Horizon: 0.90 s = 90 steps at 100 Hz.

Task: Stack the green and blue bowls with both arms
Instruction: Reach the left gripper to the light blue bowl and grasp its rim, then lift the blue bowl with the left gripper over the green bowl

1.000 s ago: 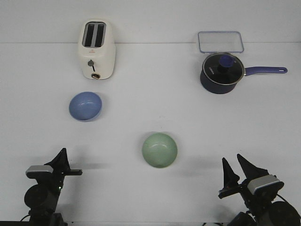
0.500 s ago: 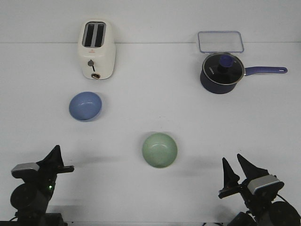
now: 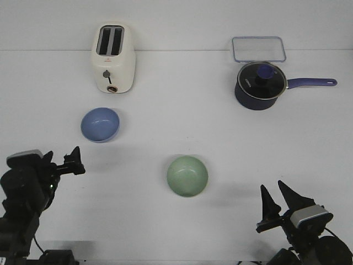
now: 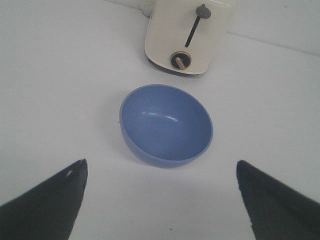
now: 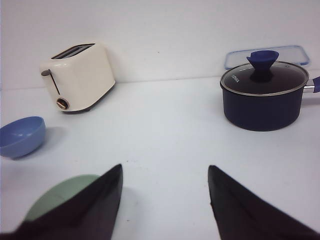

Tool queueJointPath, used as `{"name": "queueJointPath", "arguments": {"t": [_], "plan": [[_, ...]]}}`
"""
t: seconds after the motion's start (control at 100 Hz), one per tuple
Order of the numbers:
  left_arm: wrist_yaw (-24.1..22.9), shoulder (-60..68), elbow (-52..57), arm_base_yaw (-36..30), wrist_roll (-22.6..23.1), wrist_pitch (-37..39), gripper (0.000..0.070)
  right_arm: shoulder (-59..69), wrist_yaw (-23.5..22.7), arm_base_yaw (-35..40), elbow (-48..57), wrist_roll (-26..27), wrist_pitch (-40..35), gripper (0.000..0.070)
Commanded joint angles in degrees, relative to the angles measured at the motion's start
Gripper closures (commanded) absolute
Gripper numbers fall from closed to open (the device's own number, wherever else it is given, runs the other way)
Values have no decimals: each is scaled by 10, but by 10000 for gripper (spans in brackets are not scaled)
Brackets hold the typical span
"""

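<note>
The blue bowl (image 3: pixel 100 123) sits upright at the left of the table, in front of the toaster. The green bowl (image 3: pixel 187 175) sits upright near the middle front. My left gripper (image 3: pixel 76 161) is open and empty, a little short of the blue bowl and pointing at it. In the left wrist view the blue bowl (image 4: pixel 166 124) lies just beyond the wide-apart fingertips of the left gripper (image 4: pixel 160 163). My right gripper (image 3: pixel 271 185) is open and empty at the front right, to the right of the green bowl. In the right wrist view the green bowl (image 5: pixel 55 197) is partly hidden behind one finger of the right gripper (image 5: pixel 165 166).
A cream toaster (image 3: pixel 113 58) stands at the back left behind the blue bowl. A dark navy saucepan (image 3: pixel 260 84) with a glass lid and long handle stands at the back right. A clear rectangular container (image 3: pixel 258 48) lies behind it.
My left arm has risen and swung left and forward, bringing its gripper close to the blue bowl. The right arm and both bowls have not moved.
</note>
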Motion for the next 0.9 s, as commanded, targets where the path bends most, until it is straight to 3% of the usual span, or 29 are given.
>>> {"name": "queueJointPath", "arguments": {"t": [0.0,0.37,0.66,0.83,0.89], "plan": [[2,53,30,0,19,-3,162,0,0,4,3,-4,6,353],[21,399,186,29,76,-35,161,0,0,4,3,-4,6,353],[25,539,249,38,87,3,165,0,0,4,3,-4,6,353],[25,564,249,38,87,30,285,0,0,4,3,-4,6,353],[25,569,249,38,86,33,286,0,0,4,3,-4,6,353]]}}
